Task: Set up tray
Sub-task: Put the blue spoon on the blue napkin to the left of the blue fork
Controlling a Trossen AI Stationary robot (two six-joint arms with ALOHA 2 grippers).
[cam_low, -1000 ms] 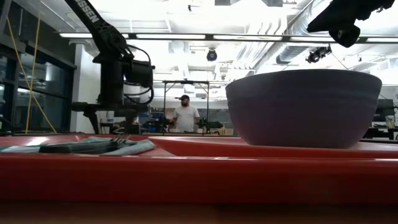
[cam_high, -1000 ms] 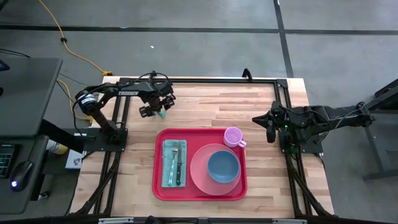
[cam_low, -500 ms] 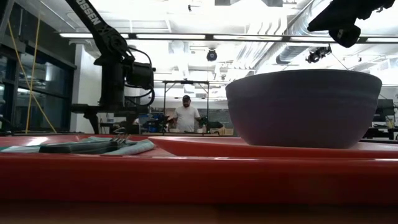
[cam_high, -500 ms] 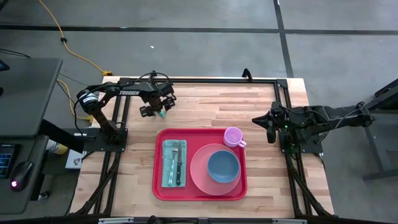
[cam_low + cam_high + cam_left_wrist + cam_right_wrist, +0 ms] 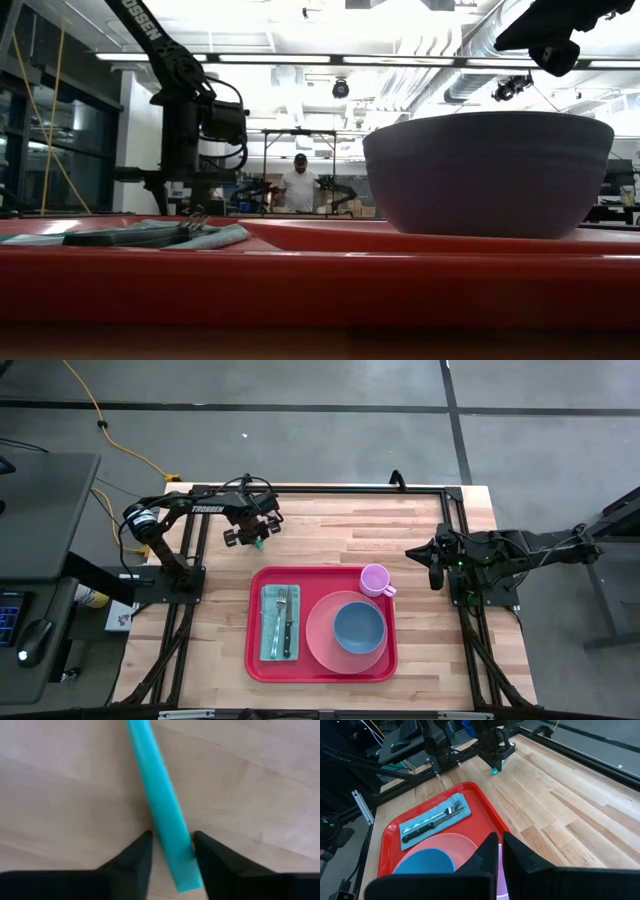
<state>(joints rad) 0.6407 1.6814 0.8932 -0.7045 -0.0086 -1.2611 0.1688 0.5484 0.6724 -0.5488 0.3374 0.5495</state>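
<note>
The red tray [image 5: 252, 645] lies on the table's near middle. It carries a blue napkin [image 5: 269, 642] with a fork and knife [image 5: 285, 622], a pink plate [image 5: 320, 642] with a blue bowl [image 5: 358, 627], and a pink cup [image 5: 375, 578] at its far right corner. My left gripper [image 5: 257, 540] hovers past the tray's far left corner, partly open around a teal stick [image 5: 159, 790]. My right gripper [image 5: 432, 565] waits shut at the table's right edge. My left gripper [image 5: 171, 837] is closing on the teal stick near one end [image 5: 176, 851] between its two fingers, coming from above and pointing down. The stick's long part [image 5: 495, 769] stretches out from between the fingers, flat on the bare wood.
Bare wood lies between the tray and the far edge and to the tray's right. The black frame rails [image 5: 330, 490] run along the table's far, left and right sides. In the low view a person [image 5: 298, 185] stands in the room beyond the table.
My left gripper has hardly moved, but has begun closing on the teal stick. Everything on the tray has stayed where it was.
</note>
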